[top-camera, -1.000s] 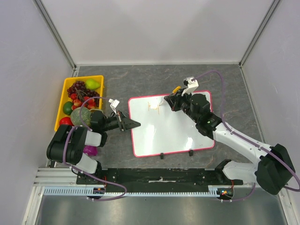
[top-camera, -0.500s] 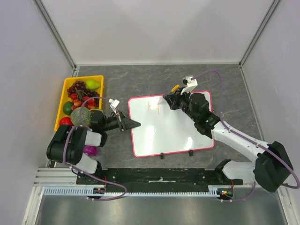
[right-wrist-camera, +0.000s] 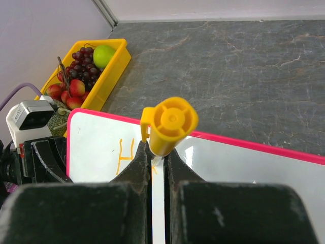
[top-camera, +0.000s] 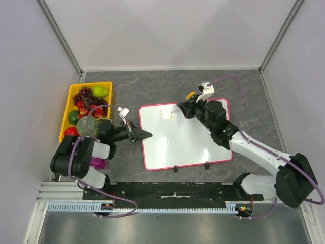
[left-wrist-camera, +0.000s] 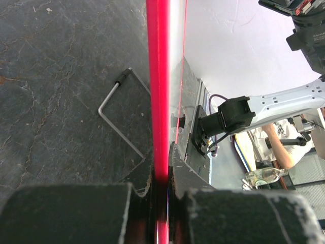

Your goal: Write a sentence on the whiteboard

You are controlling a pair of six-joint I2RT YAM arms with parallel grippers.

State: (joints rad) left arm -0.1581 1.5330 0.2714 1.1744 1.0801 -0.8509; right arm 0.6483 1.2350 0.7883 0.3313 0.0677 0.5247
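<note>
Propped up on the dark counter (top-camera: 152,86), the whiteboard (top-camera: 188,137) fills the middle of the overhead view, its two black feet along the lower edge. The left fingers (top-camera: 146,134) pinch its pink-red frame at the left edge; the wrist view shows the frame (left-wrist-camera: 158,91) clamped tight between them. The right fingers (top-camera: 182,109) are pressed together on a marker (right-wrist-camera: 169,123) with a yellow cap end, held over the board's upper part with its tip hidden. Orange writing (top-camera: 166,115) sits just left of it, near the top edge; only an "H" reads clearly. A yellow tray (top-camera: 65,113) of fruit (top-camera: 86,96) stands at upper left, apart from the board.
</note>
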